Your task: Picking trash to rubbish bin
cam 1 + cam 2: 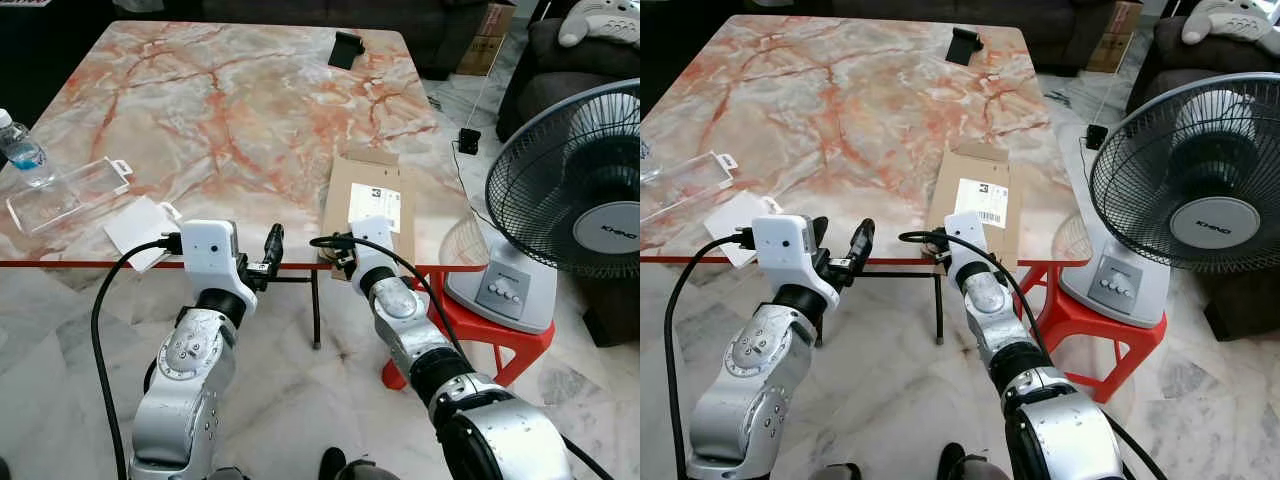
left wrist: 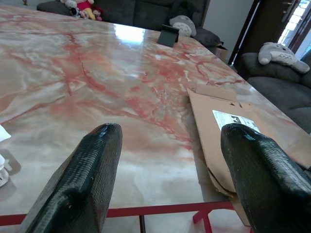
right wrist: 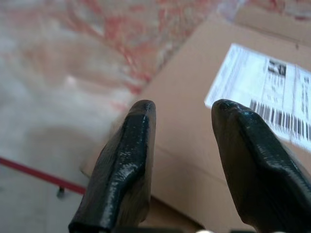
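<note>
A: Where does the flattened cardboard (image 1: 365, 205) lie?

B: On the marble worktop (image 1: 220, 120), flat, with one end reaching the worktop's near red edge and hanging a little over it. A white shipping label (image 1: 375, 207) with a barcode faces up on it.

A: And the right tool (image 3: 182, 145)?

B: It sits at that near end of the cardboard. In the right wrist view its two black fingers (image 3: 121, 170) are spread apart with brown card and part of the label between them; they pinch nothing that I can see.

A: The left tool (image 2: 170, 160)?

B: Also spread wide, held at the worktop's near edge, beside the cardboard on the robot's left. Its fingers (image 2: 82, 179) frame bare marble, with the cardboard's corner close to one of them.

A: What else is near the cardboard?

B: Farther along the near edge to the robot's left lies a white paper piece (image 1: 140, 228), then a clear plastic container (image 1: 65, 195) and a water bottle (image 1: 22, 148) near the worktop's left edge. A small black object (image 1: 346, 49) stands at the far end, well apart from the cardboard. On the cardboard's right, off the worktop, a standing fan (image 1: 570, 190) rests on a red stool (image 1: 480, 335), and a black cable (image 1: 468, 140) runs down past the worktop's right edge.
</note>
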Robot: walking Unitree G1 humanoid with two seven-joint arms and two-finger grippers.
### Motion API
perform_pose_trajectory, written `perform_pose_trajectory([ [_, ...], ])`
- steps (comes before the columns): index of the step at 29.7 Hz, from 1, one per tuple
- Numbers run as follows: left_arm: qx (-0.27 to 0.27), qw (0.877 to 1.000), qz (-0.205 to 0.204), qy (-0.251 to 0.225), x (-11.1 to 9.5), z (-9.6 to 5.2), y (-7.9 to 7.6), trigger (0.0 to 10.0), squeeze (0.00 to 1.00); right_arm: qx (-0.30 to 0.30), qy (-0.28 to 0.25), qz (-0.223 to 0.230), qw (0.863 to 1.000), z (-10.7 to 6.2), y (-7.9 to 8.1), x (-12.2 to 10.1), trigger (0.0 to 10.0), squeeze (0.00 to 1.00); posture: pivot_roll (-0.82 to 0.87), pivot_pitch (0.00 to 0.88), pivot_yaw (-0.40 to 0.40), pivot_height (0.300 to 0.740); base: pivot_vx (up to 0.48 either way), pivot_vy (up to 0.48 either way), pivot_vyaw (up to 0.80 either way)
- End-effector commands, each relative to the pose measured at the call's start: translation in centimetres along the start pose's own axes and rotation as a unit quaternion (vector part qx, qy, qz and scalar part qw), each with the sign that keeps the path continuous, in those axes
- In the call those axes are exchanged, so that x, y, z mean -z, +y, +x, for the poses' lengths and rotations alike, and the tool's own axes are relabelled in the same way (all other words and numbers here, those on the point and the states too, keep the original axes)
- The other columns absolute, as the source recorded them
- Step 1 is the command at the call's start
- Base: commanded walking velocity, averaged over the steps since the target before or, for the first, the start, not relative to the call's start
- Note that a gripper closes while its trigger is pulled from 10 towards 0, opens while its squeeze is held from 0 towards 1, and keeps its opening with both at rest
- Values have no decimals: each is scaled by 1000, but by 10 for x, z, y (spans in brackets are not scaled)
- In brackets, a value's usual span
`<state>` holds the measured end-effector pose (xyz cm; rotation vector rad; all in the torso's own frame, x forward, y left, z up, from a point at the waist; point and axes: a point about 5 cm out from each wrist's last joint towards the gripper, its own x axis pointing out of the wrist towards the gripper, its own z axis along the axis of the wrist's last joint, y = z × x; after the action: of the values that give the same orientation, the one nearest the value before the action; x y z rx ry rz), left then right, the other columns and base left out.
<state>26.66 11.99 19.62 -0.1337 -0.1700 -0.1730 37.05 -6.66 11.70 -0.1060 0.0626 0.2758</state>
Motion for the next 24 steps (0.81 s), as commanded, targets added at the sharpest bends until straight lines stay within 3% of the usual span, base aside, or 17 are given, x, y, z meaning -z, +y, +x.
perform_pose_trajectory([
  [1,2,1000,-10,-16,-9,0,-2,10000,0,4,-26,17,1000,1,-4,-10,10000,0,188,215,-83,740,0,0,0],
  [6,-2,1000,-18,-24,-11,1,-2,10000,0,13,-74,47,996,5,-13,-34,10000,0,186,213,-89,740,0,0,0],
  [14,0,999,-21,-27,-11,1,-3,10000,0,31,-102,27,994,7,-29,-49,10000,0,185,210,-91,740,0,0,0],
  [20,-3,1000,-21,-6,-3,-2,-3,10000,0,71,-42,-62,995,6,-61,-34,10000,0,200,216,-87,740,0,0,0],
  [24,-2,1000,-23,-5,-3,-4,-5,10000,0,91,5,-79,993,1,-71,-18,10000,0,213,217,-88,740,0,0,0],
])
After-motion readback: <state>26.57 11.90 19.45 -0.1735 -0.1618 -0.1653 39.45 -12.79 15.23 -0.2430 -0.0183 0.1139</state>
